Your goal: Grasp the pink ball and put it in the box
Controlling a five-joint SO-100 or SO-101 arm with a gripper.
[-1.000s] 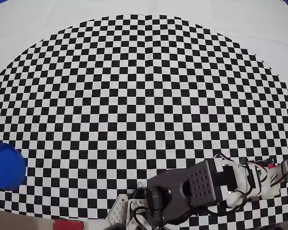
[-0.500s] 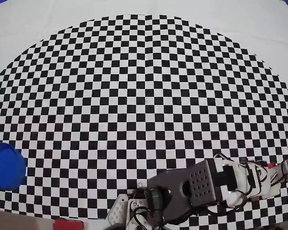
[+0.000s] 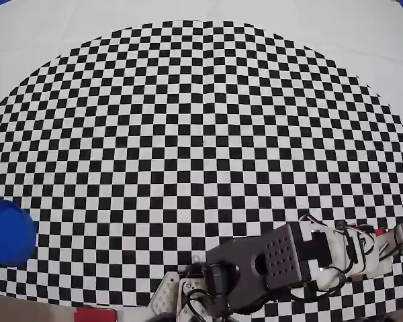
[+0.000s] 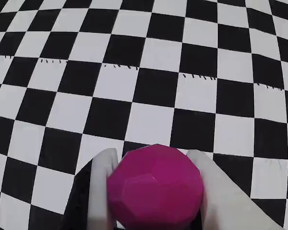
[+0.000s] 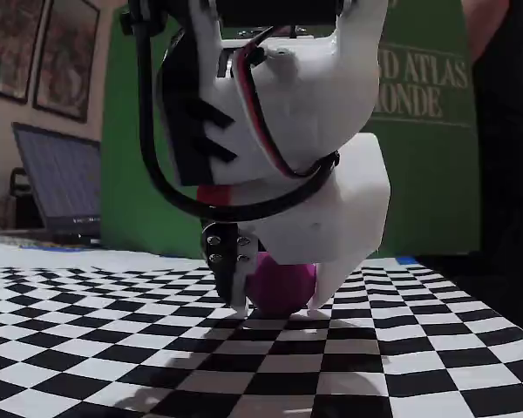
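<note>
The pink ball [image 4: 156, 189] sits between my gripper's [image 4: 151, 155] two white fingers, which press on its left and right sides. In the fixed view the gripper [image 5: 279, 306] points down at a slant, shut on the ball [image 5: 283, 283], with the fingertips at or just above the checkered mat. In the overhead view the arm [image 3: 282, 258] lies along the bottom right and hides the ball. The box [image 3: 10, 233], a round bright-blue cup, stands at the far left edge of the mat, well apart from the arm.
The black-and-white checkered mat [image 3: 201, 134] covers the table. A red rectangular piece [image 3: 94, 314] lies at the bottom edge next to the arm's base [image 3: 181, 298]. In the fixed view a green board [image 5: 418, 131] and a laptop [image 5: 57, 187] stand behind the mat.
</note>
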